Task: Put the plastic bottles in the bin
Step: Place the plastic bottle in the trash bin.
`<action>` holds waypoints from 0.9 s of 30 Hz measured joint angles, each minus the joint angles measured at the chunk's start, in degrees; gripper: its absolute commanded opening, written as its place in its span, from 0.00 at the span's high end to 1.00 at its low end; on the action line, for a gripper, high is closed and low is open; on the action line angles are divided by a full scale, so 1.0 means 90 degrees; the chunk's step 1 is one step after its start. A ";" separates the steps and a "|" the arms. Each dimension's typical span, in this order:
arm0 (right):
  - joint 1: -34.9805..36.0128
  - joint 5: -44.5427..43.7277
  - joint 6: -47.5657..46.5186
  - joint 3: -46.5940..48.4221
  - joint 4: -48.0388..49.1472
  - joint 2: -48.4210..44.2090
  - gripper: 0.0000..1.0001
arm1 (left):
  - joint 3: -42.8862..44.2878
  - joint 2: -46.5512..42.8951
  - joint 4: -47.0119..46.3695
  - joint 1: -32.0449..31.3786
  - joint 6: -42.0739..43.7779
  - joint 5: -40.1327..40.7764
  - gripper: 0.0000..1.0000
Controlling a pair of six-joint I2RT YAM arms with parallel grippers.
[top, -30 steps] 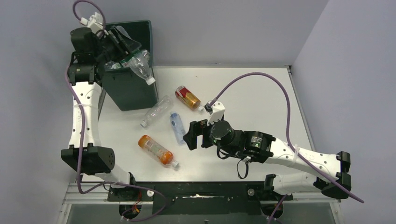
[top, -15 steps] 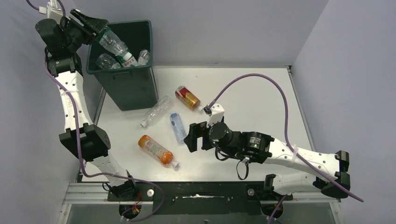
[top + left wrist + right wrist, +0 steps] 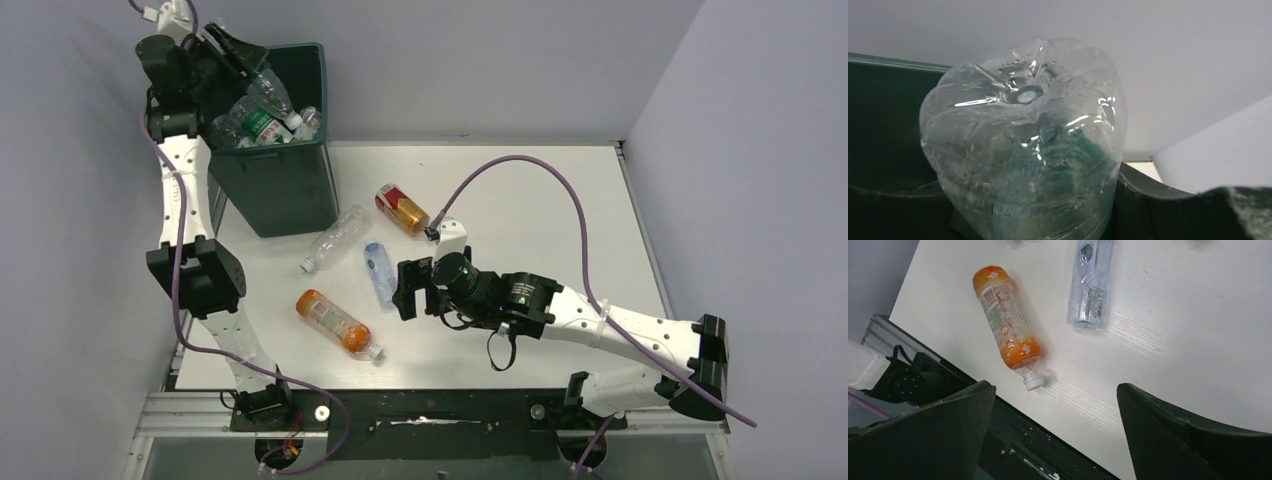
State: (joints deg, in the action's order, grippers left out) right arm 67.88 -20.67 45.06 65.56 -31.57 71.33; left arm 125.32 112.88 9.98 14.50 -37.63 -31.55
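Observation:
The dark green bin [image 3: 285, 185] stands at the table's far left with several clear bottles inside. My left gripper [image 3: 232, 55] is over the bin's left rim, opening around a clear bottle with a green label [image 3: 262, 105] that points cap-down into the bin. That bottle's base [image 3: 1023, 145] fills the left wrist view. On the table lie a clear bottle [image 3: 335, 238], a red-and-amber bottle [image 3: 402, 209], a clear bottle with a blue label [image 3: 378, 273] and an orange bottle [image 3: 338, 322]. My right gripper [image 3: 405, 290] is open and empty, just right of the blue-label bottle [image 3: 1090, 285], with the orange bottle [image 3: 1008, 335] ahead of it.
The white table top lies under my right gripper's fingers [image 3: 943, 435]. Grey walls enclose the table at the back and sides. The purple cable [image 3: 540, 165] arcs over the right half of the table.
My left arm has swung right from the far left and tipped its bottle down over the bin's opening. My right gripper has come down slightly.

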 measured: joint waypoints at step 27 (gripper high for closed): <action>-0.1248 0.0651 -0.0364 0.0075 -0.0034 0.0168 0.01 | 0.0165 -0.0340 0.1426 -0.0767 0.1280 0.1093 0.16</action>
State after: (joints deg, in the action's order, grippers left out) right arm 56.64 -14.81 41.78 66.24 -31.88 72.84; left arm 126.80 109.82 22.81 7.60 -26.11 -21.71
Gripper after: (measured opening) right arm 0.980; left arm 0.838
